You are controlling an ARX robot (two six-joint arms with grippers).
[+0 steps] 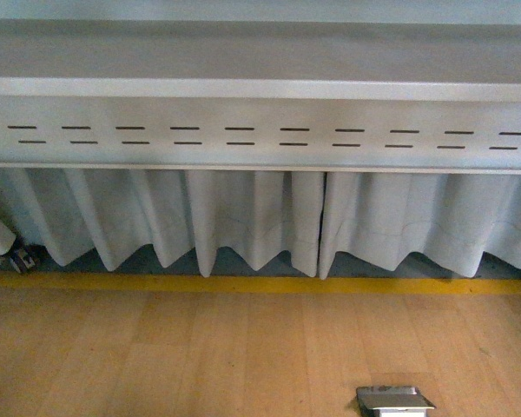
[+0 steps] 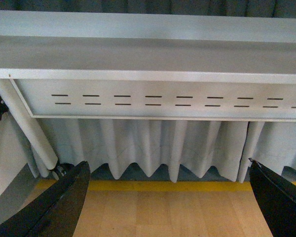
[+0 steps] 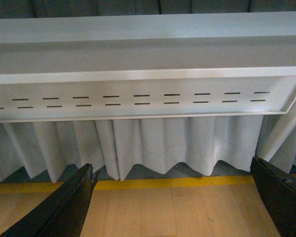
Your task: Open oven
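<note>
The oven is out of view in every frame. My left gripper (image 2: 170, 197) is open, its two black fingers (image 2: 54, 207) wide apart with only wooden floor between them. My right gripper (image 3: 172, 200) is open too, and its black fingers (image 3: 64, 210) frame bare floor and the yellow line. Neither arm shows in the front view. All three views look down at a grey metal table (image 1: 260, 87) from above.
A slotted grey panel (image 1: 260, 135) runs under the table's edge. White pleated curtain (image 1: 243, 217) hangs behind it, above a yellow floor stripe (image 1: 260, 283). A white table leg with a caster (image 1: 22, 258) stands at the left. A metal floor box (image 1: 392, 400) sits in the wooden floor.
</note>
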